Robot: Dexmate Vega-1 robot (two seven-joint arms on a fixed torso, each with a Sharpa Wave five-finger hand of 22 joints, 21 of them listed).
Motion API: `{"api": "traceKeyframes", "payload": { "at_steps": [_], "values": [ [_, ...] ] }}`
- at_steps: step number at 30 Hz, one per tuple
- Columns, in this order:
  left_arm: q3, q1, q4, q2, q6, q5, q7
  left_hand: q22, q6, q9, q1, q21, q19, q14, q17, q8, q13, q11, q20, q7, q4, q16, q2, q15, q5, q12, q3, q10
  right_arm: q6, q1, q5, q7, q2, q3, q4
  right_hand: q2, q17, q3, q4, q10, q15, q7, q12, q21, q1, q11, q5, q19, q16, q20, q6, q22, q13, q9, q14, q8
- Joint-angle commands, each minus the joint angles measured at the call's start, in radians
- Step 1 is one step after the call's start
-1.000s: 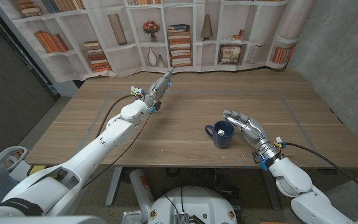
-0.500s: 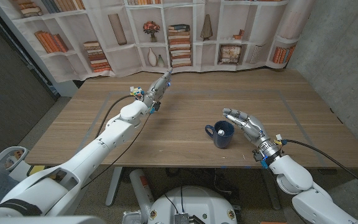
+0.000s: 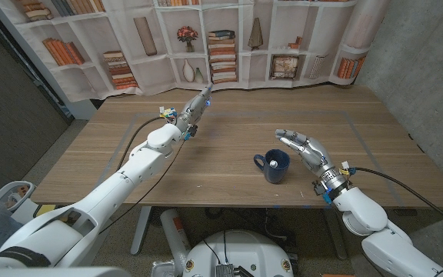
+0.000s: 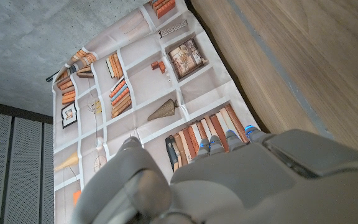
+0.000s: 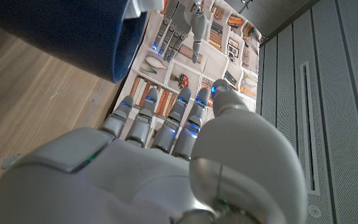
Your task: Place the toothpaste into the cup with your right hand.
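One dark blue cup (image 3: 276,166) stands upright on my wooden counter (image 3: 229,138), a little right of its middle and toward the near edge, with its handle turned to my left. Something pale shows just inside its rim in the head view, too small for me to say whether it is the toothpaste. In my right wrist view the cup's (image 5: 73,34) blue wall and rim sit just ahead of my fingertips.

My right hand (image 3: 304,146) hangs just beside the cup on its right side, not touching it, fingers (image 3: 289,139) spread and reaching toward the far side of the counter. It holds nothing; the palm is bare and the fingers are apart.

My left hand (image 3: 194,110) is well apart from the cup, out over the far left part of the counter, fingers stretched straight toward the back edge. It grips nothing that I can see, and the fingers lie close together in a line. In my left wrist view the palm side of this hand (image 4: 229,180) shows with the counter's grain beyond it.

Behind the counter hangs a backdrop printed with bookshelves (image 3: 206,38), books and vases. A grey concrete wall (image 3: 414,61) stands on my right.
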Motion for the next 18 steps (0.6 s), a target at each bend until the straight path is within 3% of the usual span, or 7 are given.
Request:
{"api": "traceKeyframes", "payload": {
  "at_steps": [1, 18],
  "values": [
    [-0.004, -0.012, 0.042, -0.010, -0.027, -0.014, -0.028, 0.006, -0.113, 0.003, 0.005, 0.007, -0.228, -0.179, 0.002, 0.001, 0.002, -0.005, 0.003, -0.007, -0.001, 0.007, 0.006, -0.005, -0.001, 0.005, -0.005, -0.134, -0.011, 0.000, -0.048, -0.034, -0.007, 0.025, -0.041, -0.003, 0.005, 0.001, 0.008, 0.004, -0.011, -0.001, 0.006, 0.002, -0.008, -0.007, 0.003, -0.002, 0.008, -0.001, -0.004, 0.000, 0.004, 0.002, 0.002, 0.007],
    [-0.006, -0.018, 0.079, -0.015, -0.050, -0.022, -0.052, 0.006, -0.110, 0.003, 0.006, 0.007, -0.227, -0.176, 0.002, 0.001, 0.002, -0.006, 0.004, -0.007, -0.001, 0.007, 0.008, -0.005, -0.002, 0.006, -0.007, -0.130, -0.019, -0.002, -0.093, -0.060, 0.004, 0.046, -0.074, 0.001, 0.005, 0.001, 0.010, 0.004, -0.016, -0.001, 0.008, 0.002, -0.015, -0.008, 0.001, -0.005, 0.009, 0.001, -0.003, 0.000, 0.004, 0.002, 0.003, 0.010]
  ]
}}
